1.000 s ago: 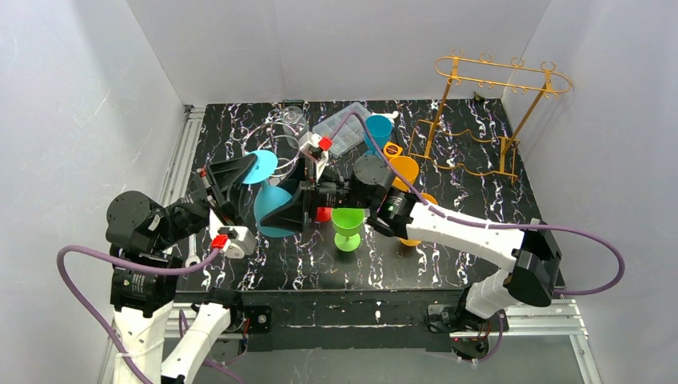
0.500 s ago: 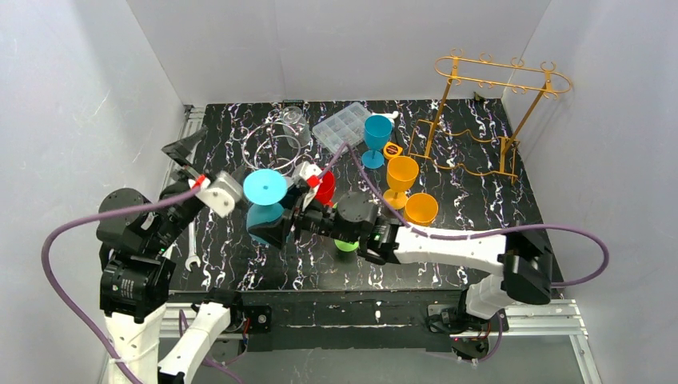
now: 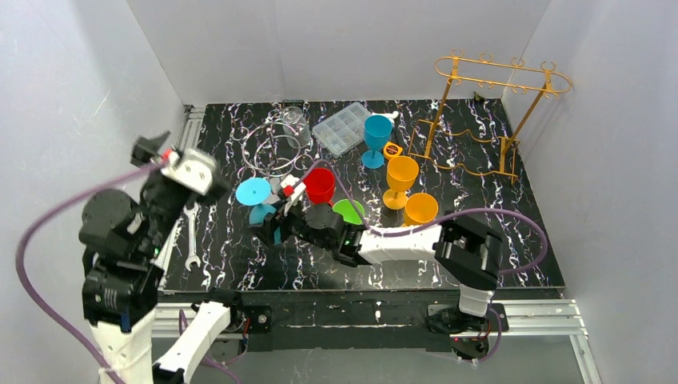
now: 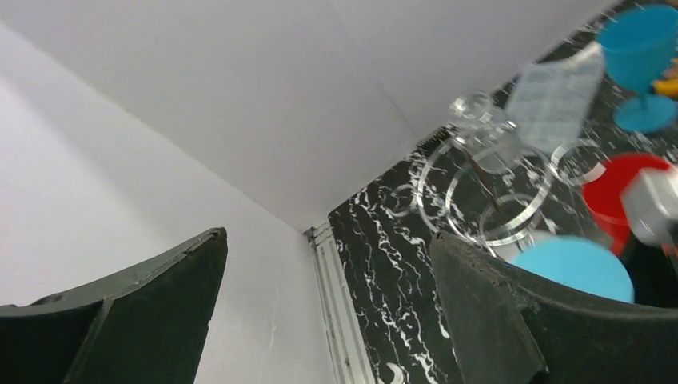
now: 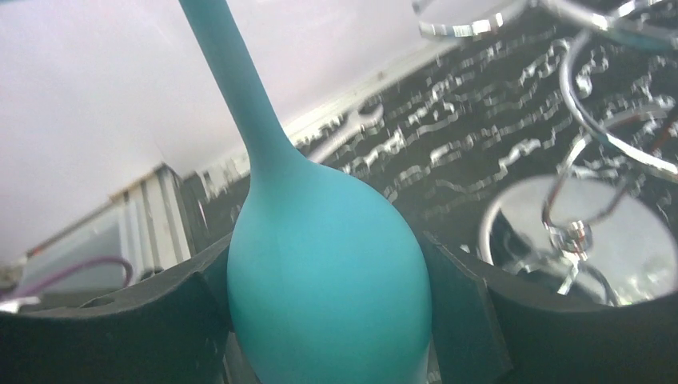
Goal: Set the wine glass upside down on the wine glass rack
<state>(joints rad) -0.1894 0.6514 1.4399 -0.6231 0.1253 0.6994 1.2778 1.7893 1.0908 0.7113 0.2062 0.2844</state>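
- Gripping wine glass (image 5: 328,272) by bowl in closed right gripper (image 3: 264,220), held foot-up toward table's (image 3: 480,264) left edge, ready for hanging.
- Saw left gripper (image 4: 328,312) wide open, empty, raised clear.
- Noted rack (image 3: 500,84) at far right corner.

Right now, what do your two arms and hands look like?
The left arm and right arm are white links with black motor joints, each trailing a purple cable. The left hand and right hand have two broad dark fingers, a white wrist block and a small red tab.
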